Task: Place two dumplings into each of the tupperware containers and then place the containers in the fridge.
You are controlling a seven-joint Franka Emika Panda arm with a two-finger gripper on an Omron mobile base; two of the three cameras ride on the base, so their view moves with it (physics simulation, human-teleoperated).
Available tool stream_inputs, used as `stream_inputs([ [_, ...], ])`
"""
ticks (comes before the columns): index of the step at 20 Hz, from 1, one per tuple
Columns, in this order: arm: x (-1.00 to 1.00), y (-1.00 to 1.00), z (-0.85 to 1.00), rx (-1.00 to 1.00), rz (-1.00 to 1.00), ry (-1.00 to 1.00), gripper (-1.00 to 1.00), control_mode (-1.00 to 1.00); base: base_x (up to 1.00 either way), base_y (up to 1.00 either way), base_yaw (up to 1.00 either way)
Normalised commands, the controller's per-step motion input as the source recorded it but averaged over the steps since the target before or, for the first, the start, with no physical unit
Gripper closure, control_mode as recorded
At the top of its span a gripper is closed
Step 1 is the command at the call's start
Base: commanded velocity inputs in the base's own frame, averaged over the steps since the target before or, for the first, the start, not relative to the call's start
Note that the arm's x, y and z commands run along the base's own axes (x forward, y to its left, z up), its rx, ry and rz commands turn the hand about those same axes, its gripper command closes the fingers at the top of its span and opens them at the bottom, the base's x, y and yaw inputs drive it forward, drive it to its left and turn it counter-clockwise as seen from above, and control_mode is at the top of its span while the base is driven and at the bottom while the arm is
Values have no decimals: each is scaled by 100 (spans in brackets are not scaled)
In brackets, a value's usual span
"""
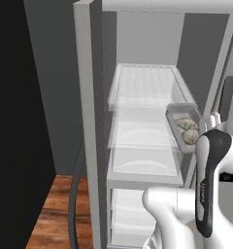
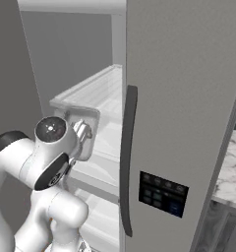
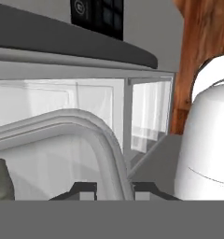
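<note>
Two dumplings: beige-tan lumps [image 1: 187, 130] lying side by side inside one tupperware container [image 1: 175, 113], touching each other.
Container: a shallow translucent grey tray, held in the air at the right front edge of the open fridge [image 1: 89, 97], level with the middle shelves [image 1: 145, 131]; tilted a little, one short end toward the arm.
Claw: gripping the container — in the hand view its two dark fingertips [image 3: 87, 188] sit on either side of the tray's curved rim [image 3: 100, 135], closed against it. From the left base view the claw [image 1: 208, 125] is mostly hidden behind the white arm.
Fridge: tall and silvery grey, door [image 2: 189, 98] swung open on the right, with a long dark vertical handle [image 2: 128, 157] and a small dark control panel [image 2: 162, 193] on its face.
Shelves: pale white, stacked in several tiers, bare where visible.
Floor: reddish wood planks [image 1: 55, 214] left of the fridge.
Desk: a marbled white edge [image 2: 232, 172] — just past the door, at far right.
</note>
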Motion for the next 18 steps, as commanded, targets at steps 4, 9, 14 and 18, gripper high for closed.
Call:
stream_inputs([
  [4, 57, 38, 87, -4, -8, -8, 100, -100, 0, 0, 0],
  [9, 86, 47, 67, -5, -13, -3, 100, -100, 0, 0, 0],
  [14, 97, 15, 39, 0, -11, -1, 100, -100, 0, 0, 0],
  [18, 96, -28, 23, 5, -9, 15, 100, -100, 0, 0, 0],
])
